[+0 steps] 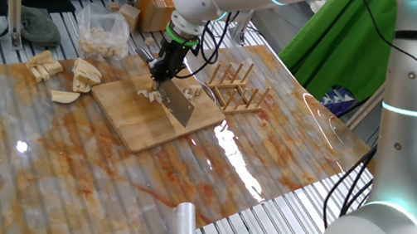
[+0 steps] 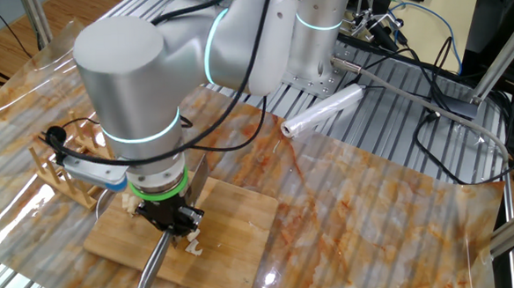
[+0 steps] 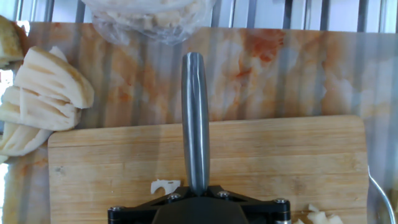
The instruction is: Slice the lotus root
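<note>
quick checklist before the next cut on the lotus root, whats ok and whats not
1. Knife held firmly in the tool: ok, it is clamped shut on the handle.
2. Blade edge down on the cutting board: ok.
3. Lotus root piece beside the blade: ok, a small slice lies there.
4. Uncut lotus root chunks on the board: not ok, they lie off it on the table.
5. Dish rack clear of the blade: ok.
6. Blade exactly lined up over a piece: cannot tell.
</note>
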### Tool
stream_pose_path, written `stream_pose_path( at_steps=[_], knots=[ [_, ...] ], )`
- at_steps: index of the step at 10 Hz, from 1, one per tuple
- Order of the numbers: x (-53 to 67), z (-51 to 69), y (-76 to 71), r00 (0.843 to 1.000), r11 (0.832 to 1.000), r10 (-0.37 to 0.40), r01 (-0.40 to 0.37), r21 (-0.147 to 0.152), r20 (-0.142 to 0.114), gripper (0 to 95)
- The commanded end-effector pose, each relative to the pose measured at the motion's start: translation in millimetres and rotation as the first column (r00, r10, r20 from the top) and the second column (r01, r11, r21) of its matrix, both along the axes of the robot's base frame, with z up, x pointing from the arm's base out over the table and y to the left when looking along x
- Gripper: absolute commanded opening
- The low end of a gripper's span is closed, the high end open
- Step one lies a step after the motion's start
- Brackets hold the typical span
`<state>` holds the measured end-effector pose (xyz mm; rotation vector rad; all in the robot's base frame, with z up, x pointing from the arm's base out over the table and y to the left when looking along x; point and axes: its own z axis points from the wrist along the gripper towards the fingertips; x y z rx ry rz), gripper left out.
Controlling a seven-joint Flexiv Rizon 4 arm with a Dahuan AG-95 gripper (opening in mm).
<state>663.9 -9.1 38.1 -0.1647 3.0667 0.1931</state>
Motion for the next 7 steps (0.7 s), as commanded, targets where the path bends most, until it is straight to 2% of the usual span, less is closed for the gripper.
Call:
stream_pose_path(
  at_steps=[1,2,6,7],
  knots=[
    [-2.3,7.1,-0.9,0.999,1.000,-0.023,0.023,0.014,0.032,0.0],
    [-0.8,3.8,0.2,0.998,1.000,-0.022,0.022,0.012,0.050,0.0],
    [3.5,6.5,3.7,0.998,1.000,-0.024,0.024,0.008,0.061,0.0],
    [-0.3,-7.0,10.1,0.994,0.999,-0.048,0.047,0.015,0.101,0.0]
  ],
)
